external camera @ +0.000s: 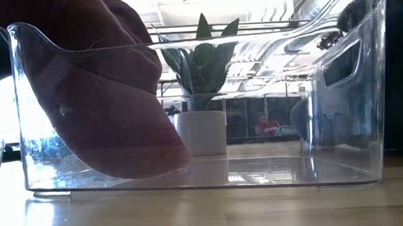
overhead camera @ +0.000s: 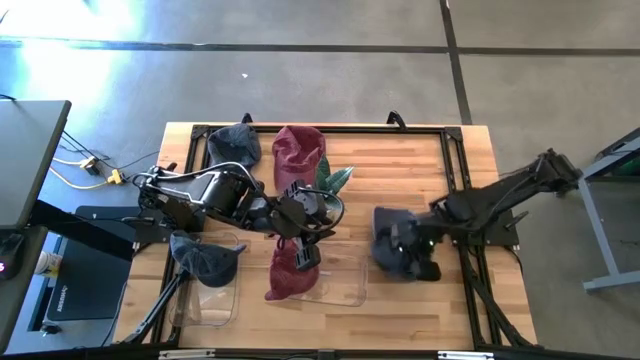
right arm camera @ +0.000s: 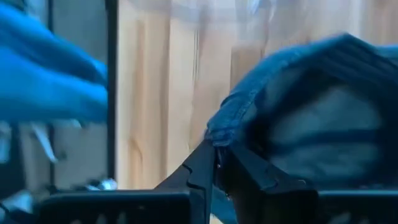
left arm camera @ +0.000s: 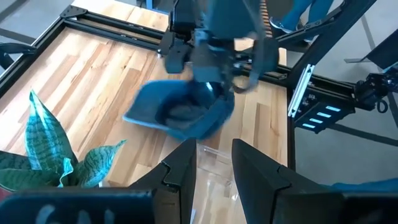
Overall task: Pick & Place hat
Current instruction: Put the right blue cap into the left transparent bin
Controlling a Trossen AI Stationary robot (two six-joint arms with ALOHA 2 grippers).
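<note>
A dark blue hat (overhead camera: 393, 250) lies at the table's right, and my right gripper (overhead camera: 412, 245) is shut on it; the left wrist view shows that arm standing over the hat (left arm camera: 180, 112). A maroon hat (overhead camera: 288, 272) sits in the left end of a clear bin (overhead camera: 345, 285), its lower edge on the bin's floor (external camera: 142, 174) and its top above the rim. My left gripper (overhead camera: 318, 225) hovers above that bin, pointing toward the table's right. Its fingers (left arm camera: 183, 165) stand a little apart with nothing between them. My right gripper pinches the blue hat's rim edge (right arm camera: 217, 135) between its two fingertips. The fingers come slanting down from the table's right side. Whether the hat is clear of the table, I cannot tell.
A potted plant (overhead camera: 335, 180) stands just beyond the bin. At the far edge lie a grey cap (overhead camera: 235, 147) and another maroon cap (overhead camera: 298, 150). Near the left front, a dark cap (overhead camera: 205, 262) rests in a second clear bin (overhead camera: 215, 300).
</note>
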